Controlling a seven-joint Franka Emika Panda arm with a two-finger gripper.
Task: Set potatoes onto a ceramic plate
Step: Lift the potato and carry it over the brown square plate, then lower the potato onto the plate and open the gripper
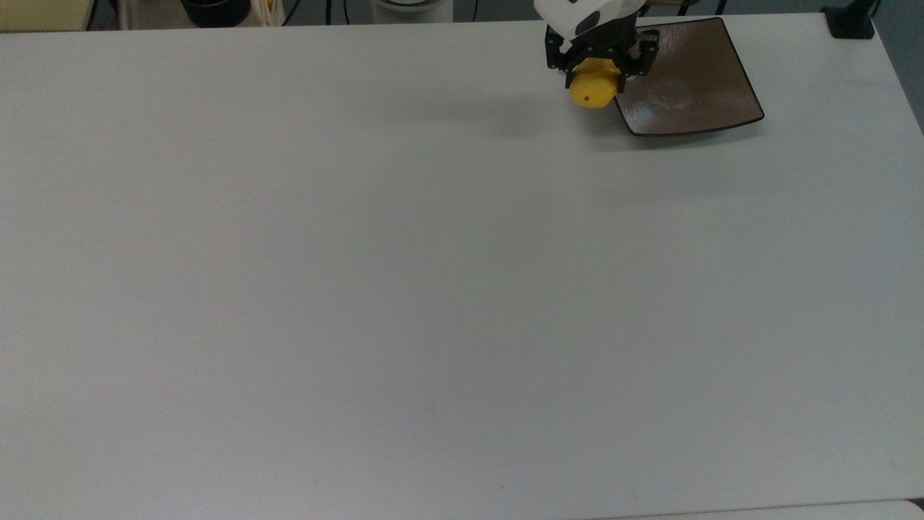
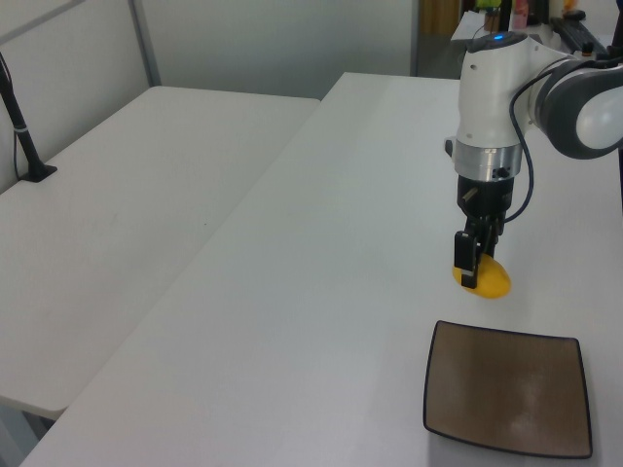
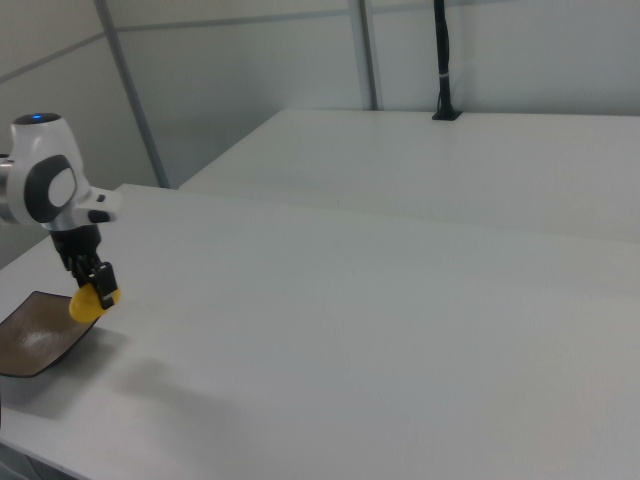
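White table (image 1: 361, 289), potato (image 1: 593, 89) seemingly between jaws.

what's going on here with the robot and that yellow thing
A white robot arm has its claw shut on a yellow potato and holds it lifted off the white table. In the top view it hangs at the left edge of the square brown plate, which has nothing on it yet.

Lighting: even, diffuse, overhead. White table (image 1: 361, 289) bright, no glare. Soft faint shadows beside ceramic plate (image 1: 686, 87); glossy sheen on it. Focus adequate, mild softness throughout.
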